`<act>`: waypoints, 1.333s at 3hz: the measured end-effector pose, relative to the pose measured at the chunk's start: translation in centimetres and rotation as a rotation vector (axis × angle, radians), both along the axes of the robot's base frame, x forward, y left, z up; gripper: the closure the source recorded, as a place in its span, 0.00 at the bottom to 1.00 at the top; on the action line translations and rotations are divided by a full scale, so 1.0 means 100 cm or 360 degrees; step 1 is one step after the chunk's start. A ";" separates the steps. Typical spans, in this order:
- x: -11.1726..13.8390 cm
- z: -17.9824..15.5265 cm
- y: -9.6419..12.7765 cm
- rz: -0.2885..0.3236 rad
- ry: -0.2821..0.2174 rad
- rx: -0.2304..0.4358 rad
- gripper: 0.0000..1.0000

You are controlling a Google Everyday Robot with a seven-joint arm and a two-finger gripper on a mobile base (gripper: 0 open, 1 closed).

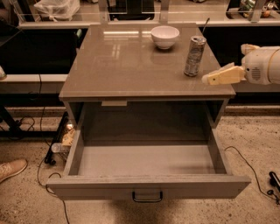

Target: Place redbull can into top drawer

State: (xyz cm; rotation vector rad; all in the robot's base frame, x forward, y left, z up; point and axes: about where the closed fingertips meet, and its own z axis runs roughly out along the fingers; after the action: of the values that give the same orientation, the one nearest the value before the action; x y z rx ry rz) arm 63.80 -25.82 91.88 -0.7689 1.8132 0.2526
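The redbull can (194,56), slim and silvery-grey with a shiny top, stands upright on the right side of the brown cabinet top (122,65). The top drawer (146,159) is pulled wide open below it and nothing lies inside. Its flat front carries a small dark handle (147,197). My gripper (209,78) comes in from the right edge on a white arm. Its cream fingers (223,75) point left, a short way right of the can and slightly nearer the front, apart from it.
A white bowl (165,36) sits at the back of the top, left of the can. A shelf with a plastic bag (57,8) runs behind. Cables, a bottle (59,147) and a shoe (11,169) lie on the floor at left.
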 end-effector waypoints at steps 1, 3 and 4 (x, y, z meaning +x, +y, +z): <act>0.030 -0.008 0.002 -0.0023 -0.0025 0.0053 0.00; 0.083 -0.040 0.015 -0.0074 -0.0040 0.0209 0.00; 0.099 -0.044 0.022 -0.0077 -0.0062 0.0258 0.00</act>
State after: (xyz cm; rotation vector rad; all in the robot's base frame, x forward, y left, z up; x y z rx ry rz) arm 73.66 -23.63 87.52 -0.6117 1.7483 0.3464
